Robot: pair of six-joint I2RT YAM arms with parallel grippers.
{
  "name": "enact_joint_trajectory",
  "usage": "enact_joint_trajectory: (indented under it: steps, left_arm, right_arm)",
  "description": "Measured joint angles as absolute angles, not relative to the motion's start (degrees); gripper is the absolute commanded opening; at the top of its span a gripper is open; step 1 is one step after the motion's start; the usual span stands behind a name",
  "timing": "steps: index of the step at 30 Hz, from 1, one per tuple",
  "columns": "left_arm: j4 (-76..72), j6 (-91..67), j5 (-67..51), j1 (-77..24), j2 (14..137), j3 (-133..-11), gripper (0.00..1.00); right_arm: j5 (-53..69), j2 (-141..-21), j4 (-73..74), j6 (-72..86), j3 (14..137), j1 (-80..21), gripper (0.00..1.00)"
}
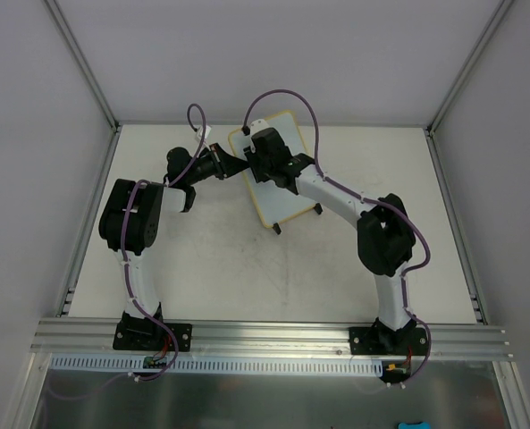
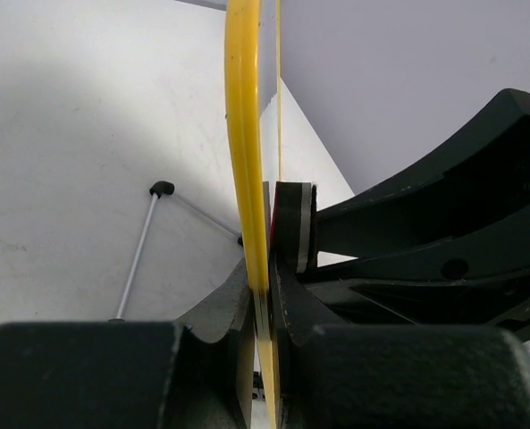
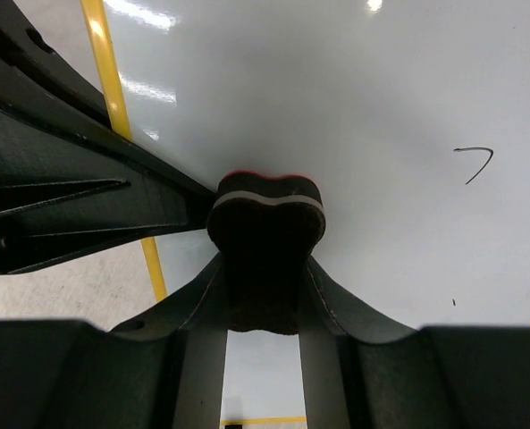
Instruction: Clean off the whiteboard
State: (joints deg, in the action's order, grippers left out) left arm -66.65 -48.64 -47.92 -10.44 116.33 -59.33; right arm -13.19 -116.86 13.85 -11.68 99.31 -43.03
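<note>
Both arms are in over the far half of the table [image 1: 202, 268], meeting at the whiteboard [image 1: 289, 198], which lies toward 12 o'clock from the table's centre. It is skewed, its long sides running from about 11 to 5 o'clock.

The left gripper [image 1: 236, 164] comes in from 9 o'clock. The left wrist view settles the grip: the jaws are pinched on the board's yellow frame [image 2: 244, 134], with the frame edge-on straight up the middle of the picture. Behind it, at 9 o'clock in that view, two thin rods joined at a black corner piece show against the table.

The right gripper [image 3: 266, 268] reaches in from 4 o'clock, and its fingers are clamped on the eraser [image 3: 266, 219], a dark block with a pale stripe and a sliver of red on the far side. The red side meets the white surface, close to the frame on the left gripper's side. From the left wrist the eraser looks to touch the board just above the left jaws.

There's ink here! A small dark hooked stroke [image 3: 475, 163] sits at 2 o'clock from the eraser, well apart from it. A tiny speck [image 3: 453, 302] lies below that, at 4 o'clock.

From above, two black feet [image 1: 277, 230] poke out at the board's near edge, around 6 o'clock.
</note>
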Motion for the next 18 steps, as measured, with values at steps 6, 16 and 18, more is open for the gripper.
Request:
enact_joint_trajectory:
  steps: [6, 16, 18]
  left_arm:
    - [-66.6, -48.6, -47.4, -10.6, 116.2, -59.3, 0.00]
    - [-66.6, -48.6, -47.0, -10.9, 116.1, -59.3, 0.00]
    - [-66.6, -48.6, -47.0, -10.9, 116.1, -59.3, 0.00]
  right_arm:
    - [-7.2, -117.1, 15.3, -11.6, 100.4, -40.1, 0.00]
    - [0.6, -117.1, 15.6, -11.4, 101.3, -32.3, 0.00]
    - [1.3, -117.1, 15.6, -11.4, 101.4, -30.7, 0.00]
